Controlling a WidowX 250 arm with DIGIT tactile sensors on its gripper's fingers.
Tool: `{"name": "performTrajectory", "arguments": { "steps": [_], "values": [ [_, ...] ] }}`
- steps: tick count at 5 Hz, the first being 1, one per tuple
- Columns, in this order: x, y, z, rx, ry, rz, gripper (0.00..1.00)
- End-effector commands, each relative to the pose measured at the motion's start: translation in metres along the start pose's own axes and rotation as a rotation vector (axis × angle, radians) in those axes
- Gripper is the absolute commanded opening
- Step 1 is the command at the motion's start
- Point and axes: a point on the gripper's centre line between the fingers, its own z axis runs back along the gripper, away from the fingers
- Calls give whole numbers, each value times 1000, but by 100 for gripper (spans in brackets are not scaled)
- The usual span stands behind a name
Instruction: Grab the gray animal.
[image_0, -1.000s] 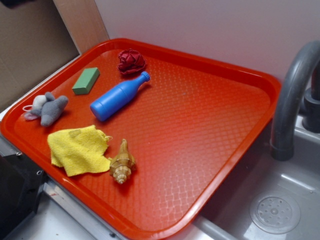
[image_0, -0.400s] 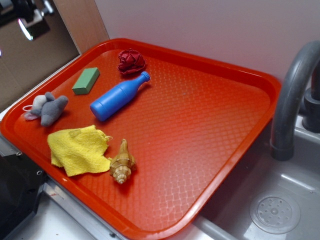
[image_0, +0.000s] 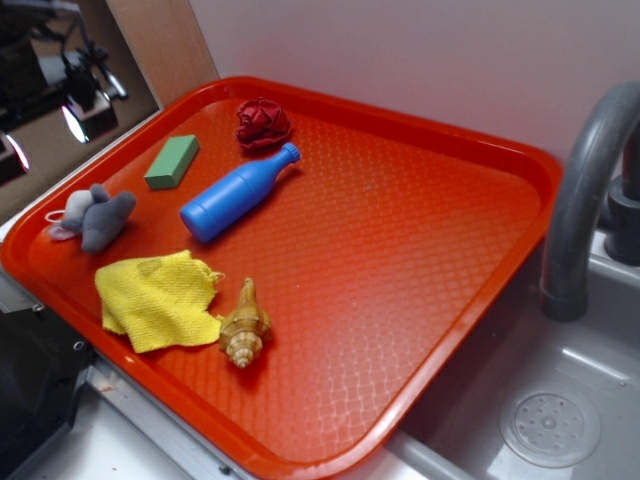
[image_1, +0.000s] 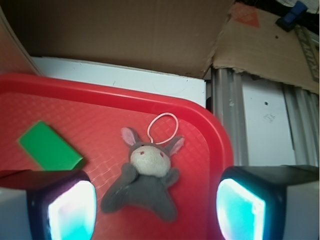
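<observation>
Exterior: mouse lies untouched on the red tray, at the tray's left edge beside the green block. Gripper is off the tray's far-left corner, above it. Grab not done.
Wrist: fingers spread wide, empty; mouse centred between them, below, not touching. Left: descend, close.

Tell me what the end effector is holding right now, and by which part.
Nothing. The end effector is open above the gray mouse, not touching it.
</observation>
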Motion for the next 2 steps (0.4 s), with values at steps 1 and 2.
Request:
{"name": "performTrajectory", "arguments": {
  "steps": [1,2],
  "values": [
    [10,-7,-38,-47,-6,7,100],
    [2,-4,-57,-37,66,-14,100]
  ]
}}
